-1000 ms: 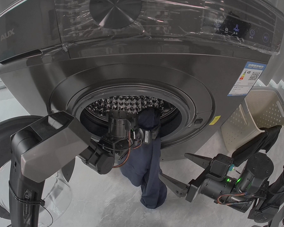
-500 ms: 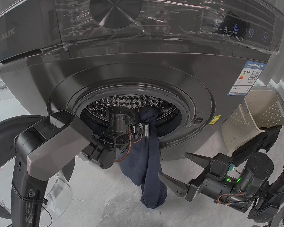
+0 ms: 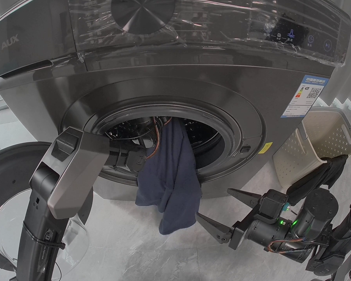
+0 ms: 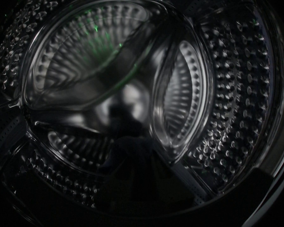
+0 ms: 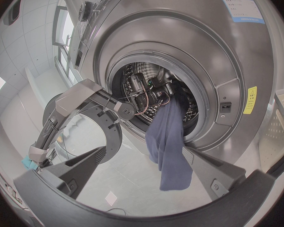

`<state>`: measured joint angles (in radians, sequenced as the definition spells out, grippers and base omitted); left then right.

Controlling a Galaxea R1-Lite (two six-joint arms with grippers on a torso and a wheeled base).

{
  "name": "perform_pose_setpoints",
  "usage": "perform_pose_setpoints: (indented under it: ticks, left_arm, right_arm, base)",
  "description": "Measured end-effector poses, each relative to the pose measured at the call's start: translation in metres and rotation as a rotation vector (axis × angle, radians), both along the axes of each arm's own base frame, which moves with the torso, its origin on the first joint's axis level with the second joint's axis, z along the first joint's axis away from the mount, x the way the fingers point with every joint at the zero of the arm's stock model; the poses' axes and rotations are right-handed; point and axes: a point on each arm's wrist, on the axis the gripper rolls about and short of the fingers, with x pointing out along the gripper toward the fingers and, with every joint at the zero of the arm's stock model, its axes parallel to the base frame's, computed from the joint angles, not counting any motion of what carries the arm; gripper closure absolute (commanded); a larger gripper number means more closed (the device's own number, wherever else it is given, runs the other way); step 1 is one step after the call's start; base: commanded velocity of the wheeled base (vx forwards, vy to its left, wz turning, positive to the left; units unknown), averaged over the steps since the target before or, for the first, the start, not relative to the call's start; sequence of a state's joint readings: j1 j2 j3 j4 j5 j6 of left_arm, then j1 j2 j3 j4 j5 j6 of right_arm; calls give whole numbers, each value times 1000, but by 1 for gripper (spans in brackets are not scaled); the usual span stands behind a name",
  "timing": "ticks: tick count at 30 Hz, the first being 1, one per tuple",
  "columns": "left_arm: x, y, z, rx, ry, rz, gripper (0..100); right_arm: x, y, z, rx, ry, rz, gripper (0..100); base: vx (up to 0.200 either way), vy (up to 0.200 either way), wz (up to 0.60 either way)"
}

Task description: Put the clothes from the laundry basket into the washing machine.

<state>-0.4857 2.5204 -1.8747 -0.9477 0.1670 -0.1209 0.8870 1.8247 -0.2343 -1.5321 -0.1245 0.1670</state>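
Right gripper [image 3: 212,203]: jaws spread wide, holding nothing, low and just beside the hanging end of the dark blue garment [image 3: 167,168]. Left gripper [image 5: 170,91]: inside the washing machine [image 3: 222,94] drum by the garment's upper end; we cannot tell its grip. We log the garment as creased, draped over the door rim and mostly hanging outside.
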Motion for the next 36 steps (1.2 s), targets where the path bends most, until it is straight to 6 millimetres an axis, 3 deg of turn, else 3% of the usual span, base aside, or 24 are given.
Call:
perform_pose_setpoints:
  ticks: [4, 9, 16, 21, 22, 28, 36]
  left_arm:
    - [5, 3, -4, -16, 2, 17, 0]
    - [0, 3, -35, 35, 106, 16, 0]
    - [-28, 7, -80, 153, 311, -32, 0]
    - [-51, 9, -92, 221, 415, -88, 0]
    - [-54, 10, -92, 228, 423, -94, 100]
    - [-58, 8, -91, 247, 435, -110, 100]
    - [-47, 2, -82, 220, 386, -108, 100]
  right_arm:
    - [0, 0, 0, 0, 0, 1, 0]
    - [0, 0, 0, 1, 0, 2, 0]
    - [-1, 1, 0, 1, -1, 4, 0]
    - [-1, 1, 0, 1, -1, 5, 0]
    - [-1, 1, 0, 1, -1, 5, 0]
    - [-1, 2, 1, 3, -3, 7, 0]
    - [-1, 2, 1, 6, -5, 7, 0]
  base:
    - [0, 0, 0]
    - [0, 0, 0]
    - [0, 0, 0]
    - [0, 0, 0]
    - [0, 0, 0]
    - [0, 0, 0]
    - [0, 0, 0]
